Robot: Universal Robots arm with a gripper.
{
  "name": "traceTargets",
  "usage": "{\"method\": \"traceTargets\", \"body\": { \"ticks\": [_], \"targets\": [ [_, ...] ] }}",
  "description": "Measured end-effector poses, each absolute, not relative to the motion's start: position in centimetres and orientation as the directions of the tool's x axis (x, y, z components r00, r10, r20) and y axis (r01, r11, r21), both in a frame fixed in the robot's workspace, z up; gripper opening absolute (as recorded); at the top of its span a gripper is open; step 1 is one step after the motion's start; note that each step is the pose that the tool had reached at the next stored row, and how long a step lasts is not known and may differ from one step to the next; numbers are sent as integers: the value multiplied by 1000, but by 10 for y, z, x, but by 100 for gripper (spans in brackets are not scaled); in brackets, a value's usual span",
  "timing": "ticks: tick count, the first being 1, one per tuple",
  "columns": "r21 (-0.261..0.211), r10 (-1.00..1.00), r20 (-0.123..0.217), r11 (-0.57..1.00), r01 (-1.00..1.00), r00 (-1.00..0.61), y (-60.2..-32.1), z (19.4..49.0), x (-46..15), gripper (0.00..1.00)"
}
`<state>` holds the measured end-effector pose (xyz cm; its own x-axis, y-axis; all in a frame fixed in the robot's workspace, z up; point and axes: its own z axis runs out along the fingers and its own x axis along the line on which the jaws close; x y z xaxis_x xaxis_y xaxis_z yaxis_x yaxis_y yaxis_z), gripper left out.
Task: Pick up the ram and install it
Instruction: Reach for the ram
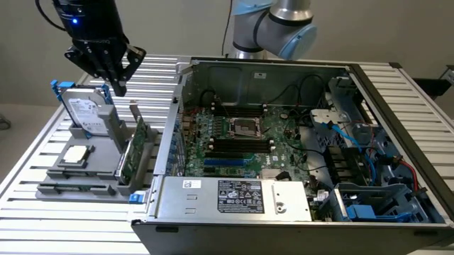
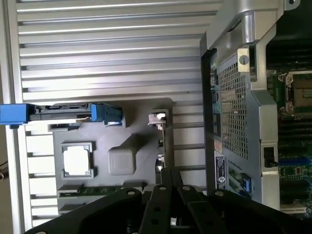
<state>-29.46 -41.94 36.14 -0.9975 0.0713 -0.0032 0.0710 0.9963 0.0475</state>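
black robot fingers [image 2: 165, 178] are seen closed, empty; thin green ram stick [image 2: 95, 191] is partly hidden behind them in grey tray [image 2: 131, 122].

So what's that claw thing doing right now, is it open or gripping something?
Gripper: closed, with nothing between its fingers; it hangs above the grey tray of parts.

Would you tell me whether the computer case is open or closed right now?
Open: the computer case is uncovered on one side, with its motherboard exposed to view.
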Motion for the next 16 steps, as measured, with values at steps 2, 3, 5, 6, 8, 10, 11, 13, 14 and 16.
{"method": "traceTargets", "body": {
  "ticks": [2,3,5,6,8,10,11,13,14,16],
  "targets": [
    [48,71,-3,996,71,-997,-423,360,-304,11],
    [48,71,-3,996,71,-997,-425,359,-308,11],
    [48,71,-3,996,71,-997,-428,357,-317,11],
    [48,71,-3,996,71,-997,-430,356,-322,11],
    [48,71,-3,996,71,-997,-434,355,-331,11],
    [48,71,-3,996,71,-997,-438,354,-340,11],
    [48,71,-3,996,71,-997,-440,353,-343,11],
    [48,71,-3,996,71,-997,-446,352,-350,11],
    [48,71,-3,996,71,-997,-449,352,-352,11],
    [48,71,-3,996,71,-997,-457,351,-356,11]
  ]
}}
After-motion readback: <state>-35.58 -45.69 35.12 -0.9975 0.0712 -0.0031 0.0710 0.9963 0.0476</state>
